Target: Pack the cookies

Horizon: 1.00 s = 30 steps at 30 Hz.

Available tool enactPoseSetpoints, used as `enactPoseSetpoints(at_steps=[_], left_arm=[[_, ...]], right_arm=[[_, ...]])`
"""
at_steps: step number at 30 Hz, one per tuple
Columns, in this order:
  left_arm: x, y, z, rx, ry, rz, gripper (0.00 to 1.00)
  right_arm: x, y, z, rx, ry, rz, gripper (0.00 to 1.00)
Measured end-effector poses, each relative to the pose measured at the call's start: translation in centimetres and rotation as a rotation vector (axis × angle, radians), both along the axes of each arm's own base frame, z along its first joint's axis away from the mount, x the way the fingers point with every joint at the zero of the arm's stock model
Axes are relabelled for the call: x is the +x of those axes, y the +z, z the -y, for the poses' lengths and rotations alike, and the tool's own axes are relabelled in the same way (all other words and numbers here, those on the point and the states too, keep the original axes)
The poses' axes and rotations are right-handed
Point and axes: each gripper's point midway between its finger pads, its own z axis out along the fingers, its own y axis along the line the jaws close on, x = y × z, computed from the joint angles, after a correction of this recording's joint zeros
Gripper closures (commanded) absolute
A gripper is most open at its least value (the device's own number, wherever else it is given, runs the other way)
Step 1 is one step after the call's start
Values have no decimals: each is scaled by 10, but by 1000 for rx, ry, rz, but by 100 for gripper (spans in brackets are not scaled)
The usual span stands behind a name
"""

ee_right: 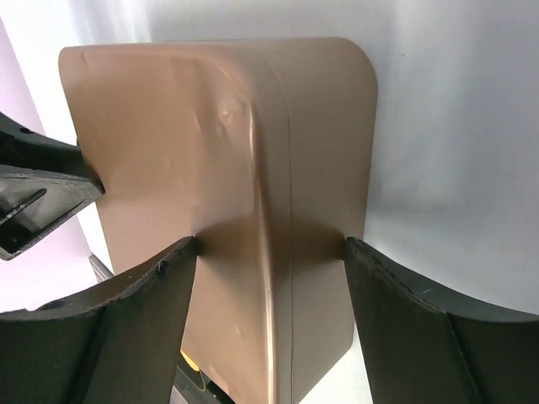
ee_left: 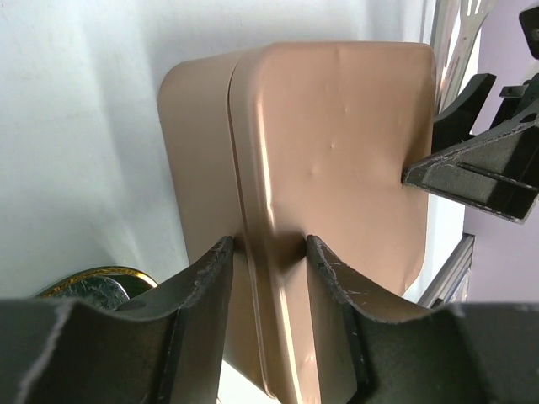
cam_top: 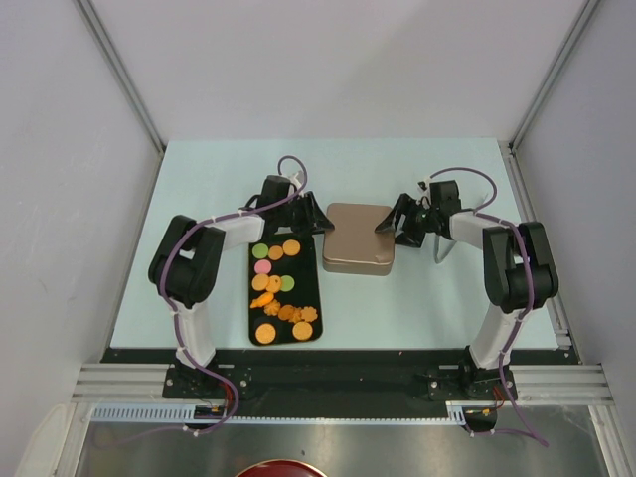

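The cookies [cam_top: 278, 286], mostly orange discs with a pink and two green ones, lie on a black tray [cam_top: 308, 268] left of centre. A closed tan metal tin [cam_top: 358, 238] sits to the tray's right. My left gripper [cam_top: 316, 221] is at the tin's left edge. In the left wrist view it [ee_left: 268, 248] pinches the lid rim of the tin [ee_left: 337, 126], one finger on top and one on the side. My right gripper [cam_top: 397, 227] is at the tin's right edge. In the right wrist view it [ee_right: 269, 248] stands wide, straddling the tin [ee_right: 168, 126] from top to wall.
Metal frame posts and white walls close in the table on three sides. The tray's far end lies close under my left arm. A dark round thing with a gold rim [ee_left: 97, 282] shows beside my left fingers. A red object [cam_top: 283, 469] lies below the table front.
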Motion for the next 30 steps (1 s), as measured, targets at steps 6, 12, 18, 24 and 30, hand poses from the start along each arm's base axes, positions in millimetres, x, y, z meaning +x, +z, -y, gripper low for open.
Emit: enactPoseSetpoints(at_steps=[6, 12, 18, 24, 30], left_arm=[[1, -1, 0, -1, -1, 2, 74], [7, 3, -1, 26, 9, 9, 100], [10, 1, -2, 50, 25, 3, 100], [13, -2, -1, 80, 30, 13, 100], [16, -6, 1, 99, 34, 18, 61]], right_arm=[[2, -3, -1, 21, 11, 0, 30], [3, -5, 0, 19, 10, 1, 33], [4, -5, 1, 12, 3, 0, 32], [5, -6, 2, 1, -4, -3, 33], [7, -6, 4, -12, -14, -6, 46]])
